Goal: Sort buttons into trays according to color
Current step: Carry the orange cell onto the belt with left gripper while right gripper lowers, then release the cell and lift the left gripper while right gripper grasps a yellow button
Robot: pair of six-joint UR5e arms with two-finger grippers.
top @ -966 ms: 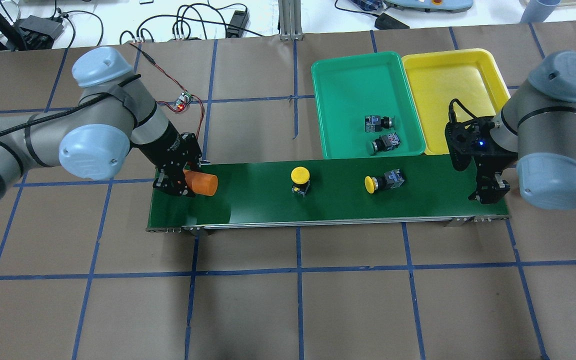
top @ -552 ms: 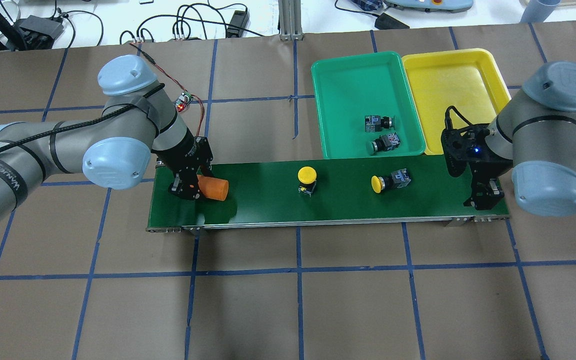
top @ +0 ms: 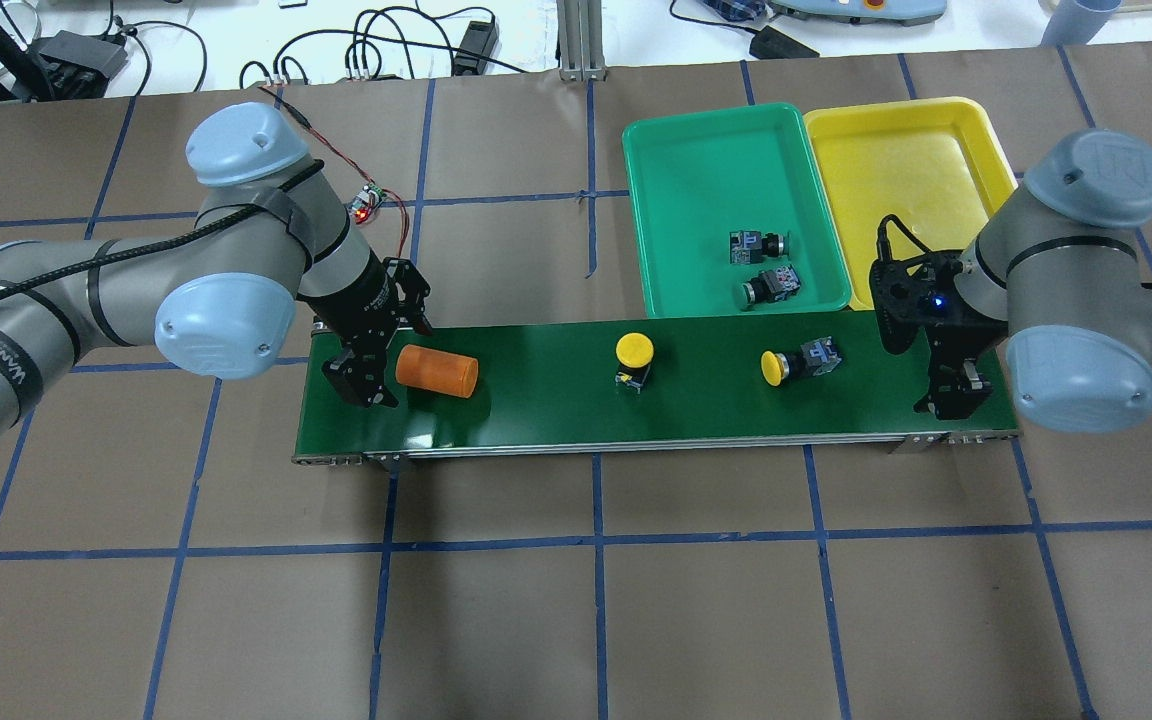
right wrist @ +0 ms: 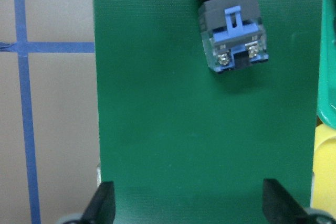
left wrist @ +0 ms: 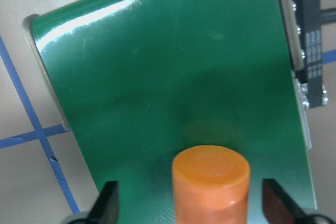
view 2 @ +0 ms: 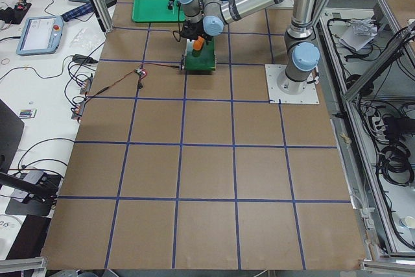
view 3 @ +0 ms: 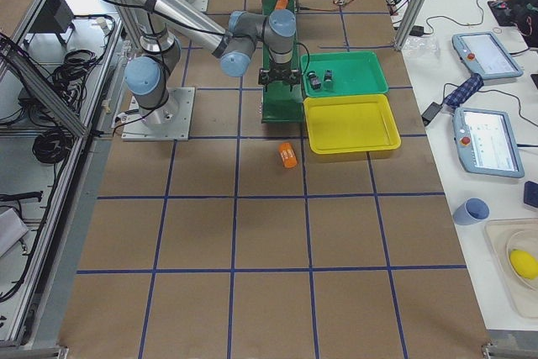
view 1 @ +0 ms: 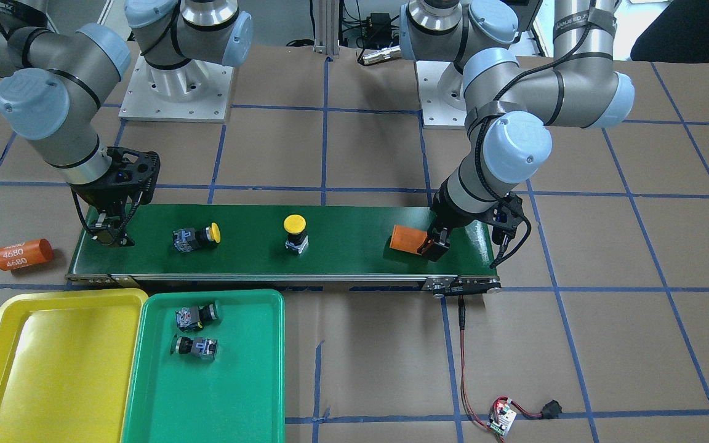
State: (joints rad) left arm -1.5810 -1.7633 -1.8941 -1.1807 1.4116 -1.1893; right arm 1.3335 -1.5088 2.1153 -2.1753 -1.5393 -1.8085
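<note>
Yellow button (top: 798, 365) lies on its side on the conveyor belt (top: 536, 410), left of the right tool (top: 951, 395) and near it; grey body faces the tool, cap points away, long axis along the belt; that tool's jaws stand wide, empty, and it looks the nearer one; second yellow button (top: 633, 358) stands mid-belt; green buttons (top: 768, 287) rest in the green tray (top: 696, 160); left tool (top: 364, 385), open, flanks the orange cylinder (top: 437, 370) far left.

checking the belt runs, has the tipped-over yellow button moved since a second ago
Yes. The tipped-over yellow button shifted toward the right gripper, now nearer the green tray's right corner.
</note>
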